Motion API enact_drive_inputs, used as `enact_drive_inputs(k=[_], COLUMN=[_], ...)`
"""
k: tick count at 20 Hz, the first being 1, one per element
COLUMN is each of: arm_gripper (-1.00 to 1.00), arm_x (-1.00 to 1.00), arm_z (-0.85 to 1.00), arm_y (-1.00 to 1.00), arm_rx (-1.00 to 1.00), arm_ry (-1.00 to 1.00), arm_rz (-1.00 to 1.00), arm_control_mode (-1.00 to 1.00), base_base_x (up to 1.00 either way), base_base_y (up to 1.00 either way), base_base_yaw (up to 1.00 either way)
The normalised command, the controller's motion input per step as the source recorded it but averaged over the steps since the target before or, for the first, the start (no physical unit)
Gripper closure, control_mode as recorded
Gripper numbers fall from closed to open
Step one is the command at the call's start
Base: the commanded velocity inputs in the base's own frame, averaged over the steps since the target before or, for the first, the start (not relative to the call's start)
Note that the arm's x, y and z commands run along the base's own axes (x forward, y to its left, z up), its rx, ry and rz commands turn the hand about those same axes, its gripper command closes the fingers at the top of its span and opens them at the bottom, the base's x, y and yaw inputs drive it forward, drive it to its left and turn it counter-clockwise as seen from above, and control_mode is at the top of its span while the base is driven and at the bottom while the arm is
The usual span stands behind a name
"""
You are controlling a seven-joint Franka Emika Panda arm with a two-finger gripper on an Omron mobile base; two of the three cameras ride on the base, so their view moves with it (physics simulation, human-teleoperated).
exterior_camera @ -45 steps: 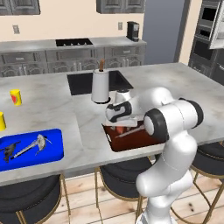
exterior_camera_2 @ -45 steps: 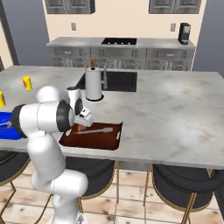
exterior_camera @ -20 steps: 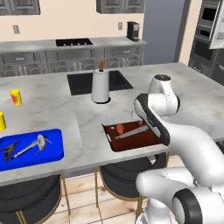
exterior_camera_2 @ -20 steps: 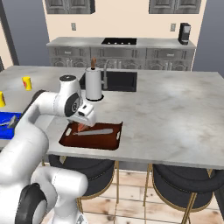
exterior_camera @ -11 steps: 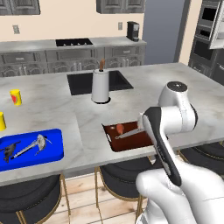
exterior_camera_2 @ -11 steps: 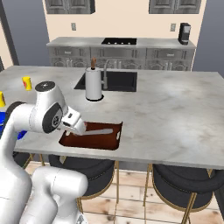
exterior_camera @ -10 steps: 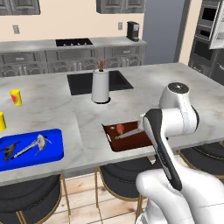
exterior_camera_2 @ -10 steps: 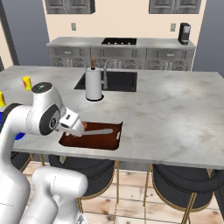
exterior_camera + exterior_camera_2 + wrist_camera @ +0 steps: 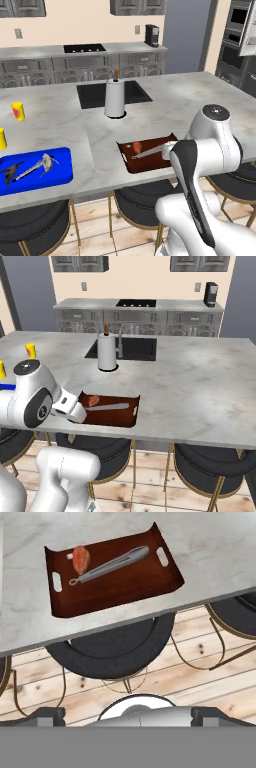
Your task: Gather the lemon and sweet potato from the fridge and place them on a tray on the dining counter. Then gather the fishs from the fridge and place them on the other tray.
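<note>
On the dining counter (image 9: 60,115) a reddish-brown tray (image 9: 145,161) (image 9: 125,587) holds the orange-red sweet potato (image 9: 81,559) (image 9: 137,147) and a long grey slender object (image 9: 110,564) lying diagonally beside it. The other tray (image 9: 62,172), bright blue, lies at the left with two fish, a grey one (image 9: 42,165) and a dark one (image 9: 11,172). My gripper (image 9: 135,712) hangs over the counter's front edge, nearer than the brown tray. Its dark fingertips (image 9: 47,714) stand wide apart with nothing between them. The lemon is out of view, and only the edge of the fridge's open door shows.
A paper towel roll (image 9: 115,98) stands by the dark sink (image 9: 90,95). Two yellow cups (image 9: 18,110) sit at the counter's far left. Dark stools (image 9: 115,647) stand under the front edge. My bent arm (image 9: 210,145) rises just right of the brown tray.
The arm has swung back from over the brown tray to the counter's front edge, elbow folded high. Both trays and their contents stay put. The jaws remain wide.
</note>
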Motion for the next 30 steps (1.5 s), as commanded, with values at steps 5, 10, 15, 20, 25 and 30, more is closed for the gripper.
enact_drive_inputs(k=[5,10,15,20,25,30], arm_gripper=[-1.00,-1.00,-1.00,-1.00,-1.00,-1.00], arm_x=[-0.01,0.00,0.00,0.00,0.00,0.00], arm_z=[0.00,0.00,0.00,0.00,0.00,0.00], arm_y=[0.00,0.00,0.00,0.00,0.00,0.00], arm_rx=[0.00,0.00,0.00,0.00,0.00,0.00], arm_ry=[-0.01,0.00,0.00,0.00,0.00,0.00], arm_rz=[0.00,0.00,0.00,0.00,0.00,0.00], arm_control_mode=[1.00,1.00,1.00,1.00,1.00,1.00], base_base_x=[-0.06,-0.16,0.00,0.00,0.04,0.06], base_base_y=[-0.05,-0.57,-0.84,-1.00,-0.90,-0.88], base_base_yaw=[-0.02,-0.33,-0.40,-0.32,-0.19,-0.12])
